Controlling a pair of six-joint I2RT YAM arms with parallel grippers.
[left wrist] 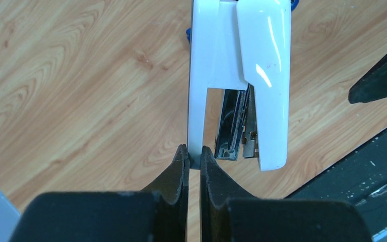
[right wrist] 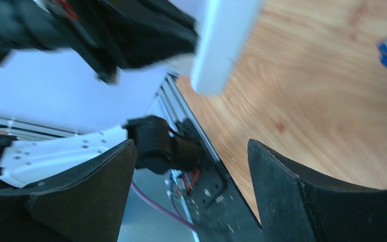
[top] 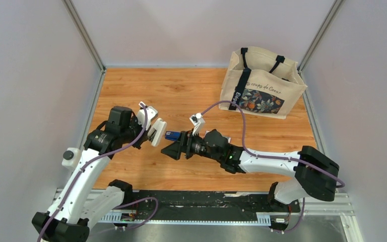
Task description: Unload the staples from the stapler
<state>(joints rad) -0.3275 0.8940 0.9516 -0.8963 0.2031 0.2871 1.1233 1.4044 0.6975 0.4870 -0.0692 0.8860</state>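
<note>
A white stapler hangs above the wooden table, hinged open. In the left wrist view its white shell stands apart from the thin white base arm, and the metal staple channel shows between them. My left gripper is shut on the end of that thin base arm. Just to the right, my right gripper is wide open and holds nothing. In the right wrist view the stapler's white tip sits above and beyond the open gripper. A small dark-blue object lies on the table between the two grippers.
A cream tote bag with dark straps and a flower print stands at the back right. A black and metal rail runs along the near edge. Grey walls close in the table on three sides.
</note>
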